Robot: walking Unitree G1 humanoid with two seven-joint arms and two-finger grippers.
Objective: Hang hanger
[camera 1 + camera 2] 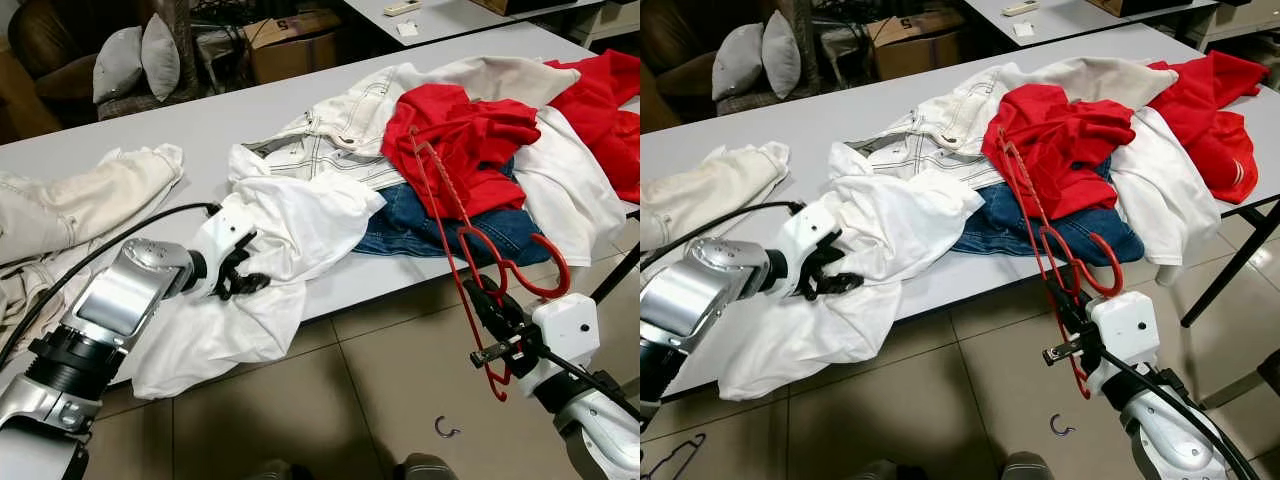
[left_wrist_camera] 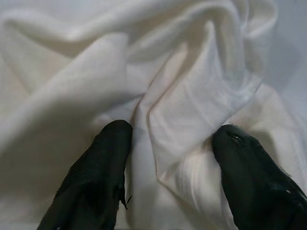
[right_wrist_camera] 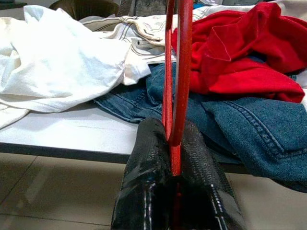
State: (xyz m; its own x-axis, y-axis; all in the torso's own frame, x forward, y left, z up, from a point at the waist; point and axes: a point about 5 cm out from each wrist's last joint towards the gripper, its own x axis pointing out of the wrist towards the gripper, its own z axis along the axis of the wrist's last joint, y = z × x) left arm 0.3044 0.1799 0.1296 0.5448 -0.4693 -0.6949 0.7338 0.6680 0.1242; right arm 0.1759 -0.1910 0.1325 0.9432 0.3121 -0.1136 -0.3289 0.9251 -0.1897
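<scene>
Right gripper (image 1: 487,300) clamped tight on the red hanger (image 1: 455,215), off the table's (image 1: 200,125) near edge; hanger's far end rests on the red shirt (image 1: 470,140). Left gripper (image 2: 170,158) spread wide, fingertips pressing the white shirt (image 1: 260,270) at near left.

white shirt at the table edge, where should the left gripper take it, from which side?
Judging by its pose, pinch a raised fold of the white shirt where it bunches at the table edge, coming from the robot's side. The left gripper sits there, fingers open astride a ridge. The right gripper holds the red hanger.
</scene>
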